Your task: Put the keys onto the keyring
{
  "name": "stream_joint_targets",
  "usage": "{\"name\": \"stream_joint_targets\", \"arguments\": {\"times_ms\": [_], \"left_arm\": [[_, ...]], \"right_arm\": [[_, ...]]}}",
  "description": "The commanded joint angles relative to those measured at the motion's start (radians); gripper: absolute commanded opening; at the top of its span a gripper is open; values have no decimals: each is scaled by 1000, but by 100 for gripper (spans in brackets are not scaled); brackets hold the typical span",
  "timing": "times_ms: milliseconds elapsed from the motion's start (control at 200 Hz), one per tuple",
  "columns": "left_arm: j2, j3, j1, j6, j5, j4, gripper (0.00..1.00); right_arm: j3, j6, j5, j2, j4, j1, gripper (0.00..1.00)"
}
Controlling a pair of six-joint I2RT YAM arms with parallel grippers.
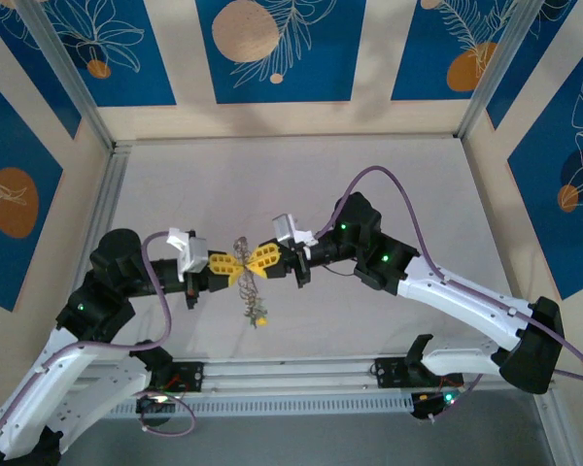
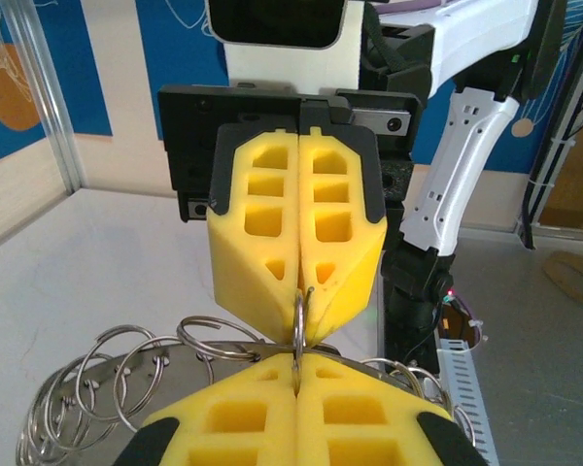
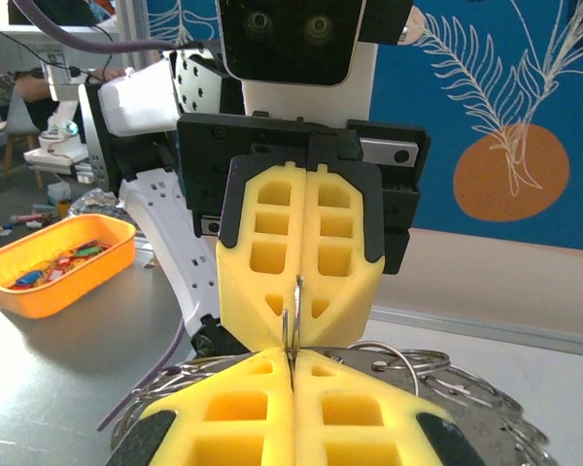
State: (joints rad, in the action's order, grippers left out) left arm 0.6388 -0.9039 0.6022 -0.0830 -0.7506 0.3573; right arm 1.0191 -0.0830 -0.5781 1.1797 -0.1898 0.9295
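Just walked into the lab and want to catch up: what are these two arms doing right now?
Both arms meet tip to tip above the middle of the table. The left fingers and right fingers are each shut on the same small wire ring, holding it up between them. A bunch of other rings dangles beside and below the fingers. No key can be seen going onto the ring.

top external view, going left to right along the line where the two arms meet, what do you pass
left arm's black wrist → left white camera block → left yellow foam fingers → grey metal keyring hanging between the fingers → right yellow foam fingers → right white camera block → right arm's black wrist
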Motion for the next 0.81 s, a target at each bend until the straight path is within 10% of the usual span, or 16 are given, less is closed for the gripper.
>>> {"name": "stream_joint_targets", "arguments": {"times_ms": [0, 200, 800], "left_arm": [[27, -40, 13, -29, 49, 26, 15], [47, -128, 14, -92, 129, 167, 42], [205, -315, 33, -229, 138, 498, 39]], "right_arm": [[9, -46, 38, -16, 30, 14, 0], [33, -89, 114, -27, 125, 15, 0], [50, -159, 182, -25, 185, 32, 0]]}}
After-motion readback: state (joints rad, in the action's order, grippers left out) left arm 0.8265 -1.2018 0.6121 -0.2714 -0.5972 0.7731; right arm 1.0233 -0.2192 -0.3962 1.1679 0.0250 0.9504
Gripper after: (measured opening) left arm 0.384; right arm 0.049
